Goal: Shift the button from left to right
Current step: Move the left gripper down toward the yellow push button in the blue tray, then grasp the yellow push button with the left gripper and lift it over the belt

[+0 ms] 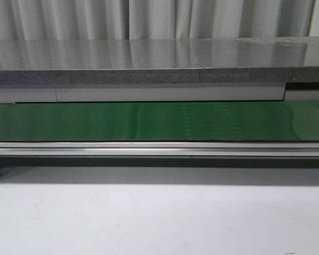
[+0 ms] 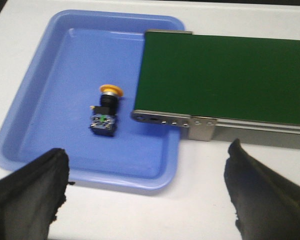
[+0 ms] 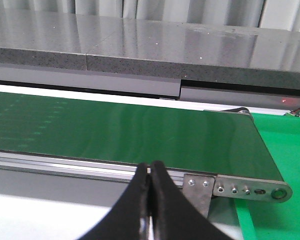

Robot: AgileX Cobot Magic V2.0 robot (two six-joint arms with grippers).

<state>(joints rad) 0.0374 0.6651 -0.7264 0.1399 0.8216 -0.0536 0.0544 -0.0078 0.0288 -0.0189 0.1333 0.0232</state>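
Left gripper [image 2: 145, 192]: jaws spread wide, nothing between them; hangs above the white table [image 2: 200, 210], near the blue tray's front rim.
Left fingers [image 2: 32, 192]: two dark padded tips, both clear of every object.
Right gripper [image 3: 150, 200]: jaws pressed together, holding nothing; poised in front of the conveyor's near rail.
Button [image 2: 106, 110]: lies on its side on the tray floor, yellow-orange cap toward the tray's far wall, black body and silvery-green end toward the left gripper; just beside the belt's end, not touching it.
Blue tray [image 2: 35, 125]: shallow, rounded corners; one corner tucked under the end of the belt.
Conveyor belt [image 2: 225, 80]: green, bare in all three views; its metal end bracket overhangs the tray.
Green surface [image 3: 285, 150]: sits past the belt's other end, seen from the right wrist; what it is cannot be told.
Front view: shows belt and grey counter [image 1: 149, 58] only; neither arm nor the button appears.
Step in hand: approach, judged; pickup not yet made.
Next move calls for: lowering the left gripper over the black body, jaws aligned across its narrow sides, closing clear of the tray wall and belt bracket.
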